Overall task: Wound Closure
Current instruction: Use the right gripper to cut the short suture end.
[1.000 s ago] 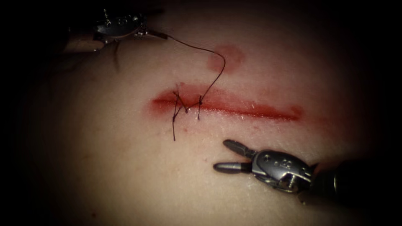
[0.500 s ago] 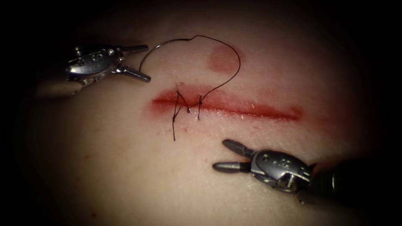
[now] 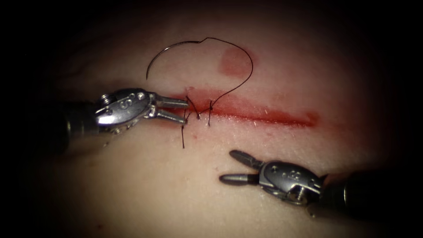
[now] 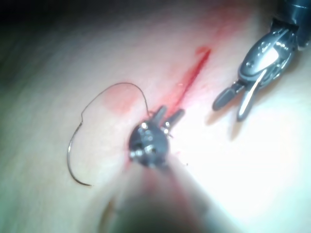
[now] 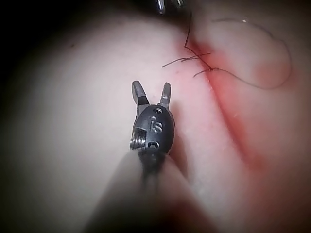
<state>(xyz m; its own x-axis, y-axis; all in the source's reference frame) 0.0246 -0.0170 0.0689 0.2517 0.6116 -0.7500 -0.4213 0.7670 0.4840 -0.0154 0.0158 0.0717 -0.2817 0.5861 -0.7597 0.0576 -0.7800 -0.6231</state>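
The cut (image 3: pixel 264 115) runs across the tissue, with dark stitches (image 3: pixel 197 113) at its left end. Above the cut, the curved needle (image 3: pixel 167 47) lies free on the tissue, not in it. Its thread (image 3: pixel 252 66) loops round and down to the stitches. My left tool (image 3: pixel 185 111) stands open at the cut's left end, its tips beside the stitches, holding nothing. Below the cut, my right tool (image 3: pixel 230 166) is open and empty. The left wrist view has the left tool (image 4: pixel 170 112), the needle (image 4: pixel 73 150) and the right tool (image 4: pixel 230 109). The right wrist view has the right tool (image 5: pixel 151 90) short of the stitches (image 5: pixel 194 60).
A thread tail (image 3: pixel 183 136) hangs down from the stitches below the cut. A patch of red fluid (image 3: pixel 235 61) stains the tissue inside the thread loop. Red fluid also lines the cut's unstitched right stretch (image 3: pixel 299 119).
My left tool let go of the needle, which now lies above the cut, then moved down and right to the stitches. The thread stayed slack. The right tool shifted slightly left.
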